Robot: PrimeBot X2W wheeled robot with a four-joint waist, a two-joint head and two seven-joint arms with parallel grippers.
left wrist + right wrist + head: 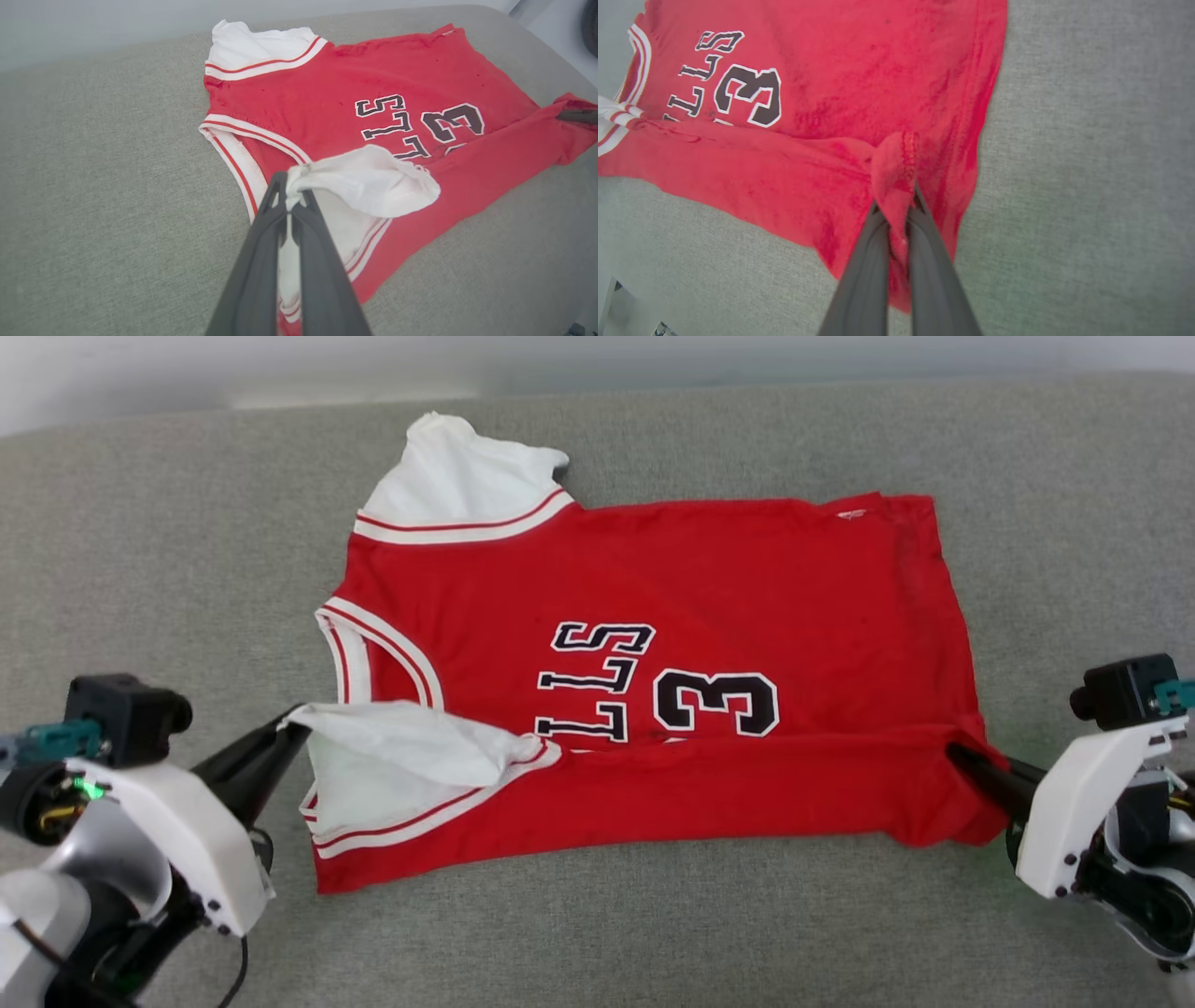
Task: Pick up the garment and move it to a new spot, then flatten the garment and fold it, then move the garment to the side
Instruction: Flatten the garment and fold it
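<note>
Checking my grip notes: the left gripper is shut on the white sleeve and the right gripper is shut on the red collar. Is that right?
Not quite. The right gripper is shut on a red hem corner of the garment, not the collar, as the right wrist view shows. The left gripper is indeed shut on the white sleeve.

Red garment (350, 93), left gripper (292, 192) pinching it

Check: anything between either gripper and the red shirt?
Nothing visible. The left gripper is shut on the white sleeve of the red shirt, the right gripper on its hem corner.
</note>
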